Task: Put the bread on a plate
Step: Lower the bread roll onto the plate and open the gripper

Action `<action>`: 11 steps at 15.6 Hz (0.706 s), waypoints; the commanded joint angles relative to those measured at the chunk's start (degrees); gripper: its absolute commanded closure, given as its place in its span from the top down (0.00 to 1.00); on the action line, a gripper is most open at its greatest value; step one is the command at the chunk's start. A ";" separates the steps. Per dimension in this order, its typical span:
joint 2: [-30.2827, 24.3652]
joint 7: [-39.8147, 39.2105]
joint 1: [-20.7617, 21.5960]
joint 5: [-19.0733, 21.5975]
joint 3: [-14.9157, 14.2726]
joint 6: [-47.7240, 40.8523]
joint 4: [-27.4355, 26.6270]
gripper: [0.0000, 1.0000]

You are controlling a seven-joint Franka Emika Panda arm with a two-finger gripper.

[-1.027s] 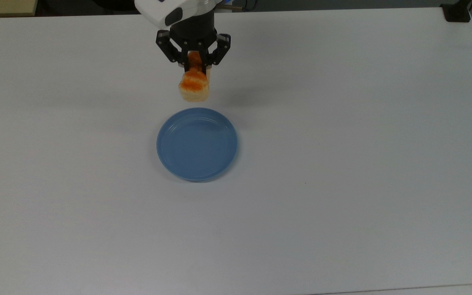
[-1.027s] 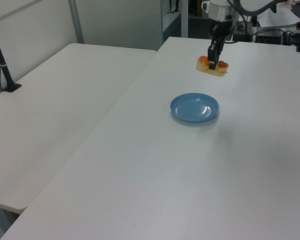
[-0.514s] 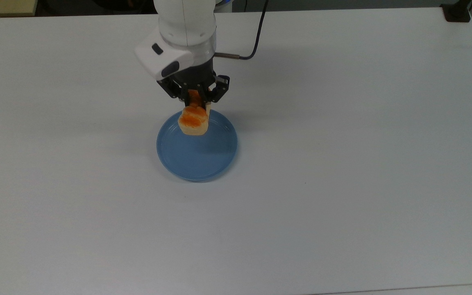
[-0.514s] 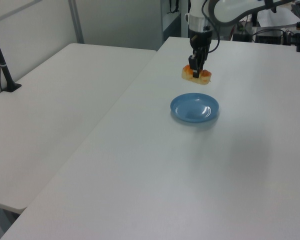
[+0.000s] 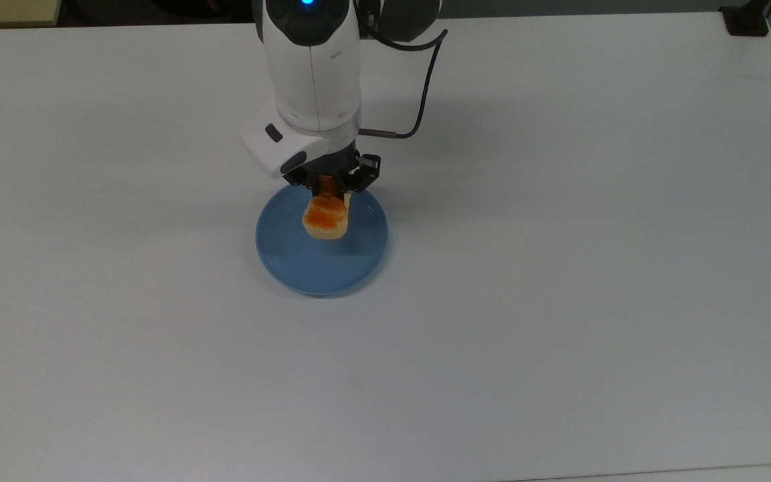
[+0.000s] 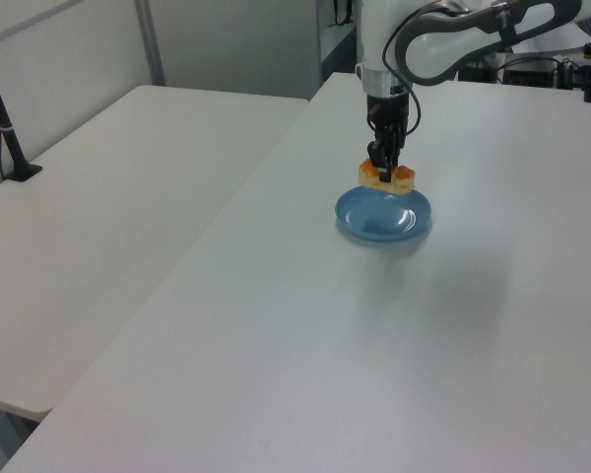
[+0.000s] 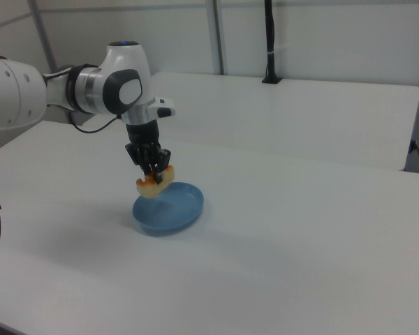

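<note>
So the gripper was clamped on the bread, pinching the small loaf around its middle, orange-brown top facing up. Bread was hanging in the air above the light-blue plate, not touching it as far as the left view and right view showed: you could see a gap between the loaf and the plate's surface, and the same in the right view with the bread over the plate. In the top view the loaf sat over the plate's far half, toward the arm, its arm-side end reaching the rim. Around the plate the white table was bare on every side, its edges well apart from the plate, so loads of room. A black cable looped off the arm's wrist, behind the plate.
</note>
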 commanded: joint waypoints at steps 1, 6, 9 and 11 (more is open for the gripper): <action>2.67 3.47 1.40 -2.59 -0.19 1.73 1.10 0.33; 4.96 6.03 1.58 -5.23 -0.19 4.99 1.01 0.34; 4.96 6.11 1.66 -5.41 -0.19 4.99 0.92 0.70; 4.87 6.55 1.66 -5.50 -0.19 4.90 0.83 0.87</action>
